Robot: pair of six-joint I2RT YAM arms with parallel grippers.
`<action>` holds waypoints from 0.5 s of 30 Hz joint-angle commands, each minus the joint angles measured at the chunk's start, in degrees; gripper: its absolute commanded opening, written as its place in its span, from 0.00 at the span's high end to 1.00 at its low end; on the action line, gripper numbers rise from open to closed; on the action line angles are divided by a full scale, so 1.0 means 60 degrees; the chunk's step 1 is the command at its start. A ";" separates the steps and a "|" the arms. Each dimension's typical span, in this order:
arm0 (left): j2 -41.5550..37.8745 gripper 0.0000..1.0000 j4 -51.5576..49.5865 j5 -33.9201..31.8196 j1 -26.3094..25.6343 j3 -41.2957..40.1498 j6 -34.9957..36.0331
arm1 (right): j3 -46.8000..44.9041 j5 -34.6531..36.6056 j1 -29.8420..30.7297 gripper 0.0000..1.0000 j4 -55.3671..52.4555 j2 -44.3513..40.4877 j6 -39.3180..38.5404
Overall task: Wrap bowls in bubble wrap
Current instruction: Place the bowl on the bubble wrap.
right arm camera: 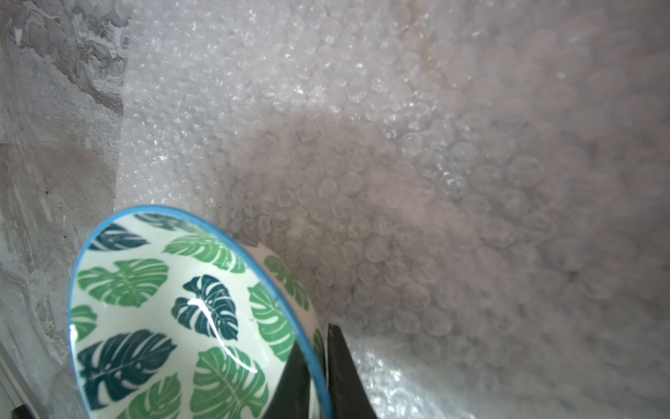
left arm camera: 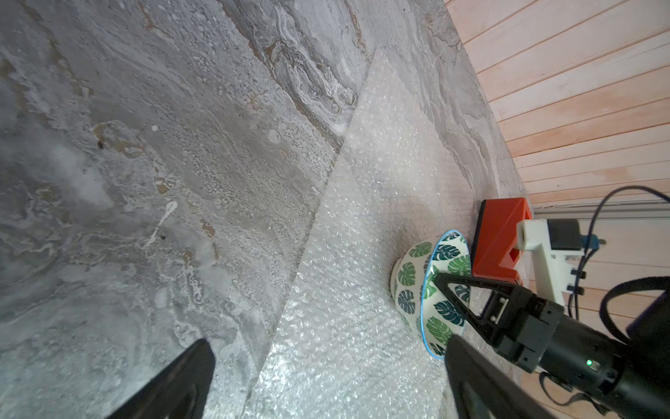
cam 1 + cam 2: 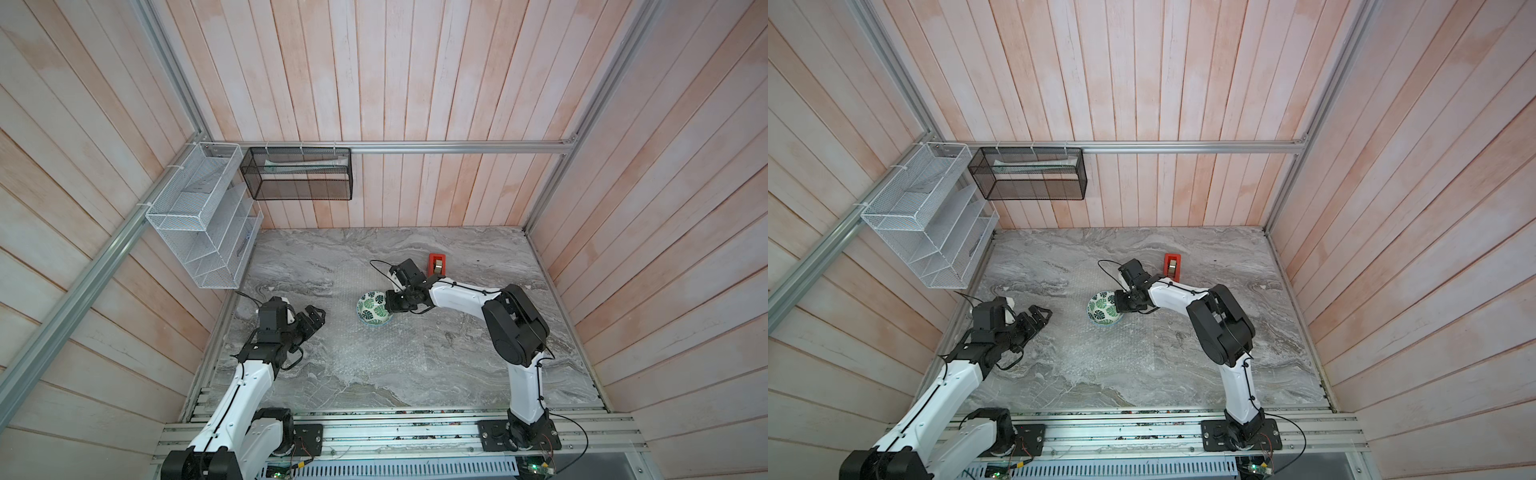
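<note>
On the left wall hangs a white wire-mesh tiered rack (image 3: 199, 220), and beside it on the back rail a black mesh rectangular basket (image 3: 299, 174). Below them the left gripper (image 3: 319, 318) hovers over the grey marbled tabletop (image 3: 478, 353) with its jaws spread wide and nothing between them; in the left wrist view its two dark fingers (image 2: 188, 381) stand far apart at the frame's edge. Next comes the bubble wrap (image 3: 374, 353), a large clear sheet of small bubbles lying flat on the marble and nearly see-through in both top views. On its far part sits the small round white bowl (image 3: 370, 311) printed with green monstera leaves and edged in blue, upright with its foot on the sheet. The right gripper (image 3: 387, 307) meets the bowl at the side toward the right arm: one black finger (image 1: 293, 381) is inside and the other outside, straddling the rim at a narrow opening, though I cannot tell whether they pinch it. Just beyond stands a red tape dispenser (image 3: 437, 264), off the wrap.
</note>
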 commanded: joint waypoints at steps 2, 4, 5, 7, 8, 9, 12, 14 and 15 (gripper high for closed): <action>0.0200 0.00 0.0312 -0.0087 -0.0173 -0.0032 0.0044 | 0.0001 0.0323 0.0034 0.69 -0.0328 -0.0335 0.0031; 0.0333 0.00 0.0109 -0.0395 -0.0360 0.0154 0.0081 | 0.0038 0.0256 -0.0010 0.61 -0.0542 -0.0540 -0.0013; 0.0374 0.00 0.0019 -0.0579 -0.0476 0.0246 0.0089 | 0.0033 0.0222 -0.0025 0.57 -0.0643 -0.0723 -0.0081; 0.0460 0.00 0.0000 -0.0624 -0.0589 0.0356 0.0088 | -0.0157 0.0276 -0.0086 0.50 -0.0667 -0.1122 -0.0151; 0.0495 0.00 0.0022 -0.0641 -0.0632 0.0400 0.0074 | -0.0302 0.0206 -0.0163 0.47 -0.0623 -0.1327 -0.0148; 0.0536 0.00 0.0095 -0.0648 -0.0691 0.0432 0.0060 | -0.0428 0.0115 -0.0241 0.45 -0.0606 -0.1479 -0.0138; 0.0764 0.00 0.0366 -0.0628 -0.0796 0.0463 0.0004 | -0.0833 -0.0013 -0.0377 0.40 -0.0621 -0.2124 -0.0015; 0.0986 0.00 0.0516 -0.0544 -0.0852 0.0565 0.0006 | -0.1144 0.0139 -0.0385 0.38 -0.0630 -0.2581 0.0103; 0.1137 0.00 0.0538 -0.0532 -0.0919 0.0651 0.0040 | -0.1348 0.0177 -0.0391 0.38 -0.0621 -0.2852 0.0200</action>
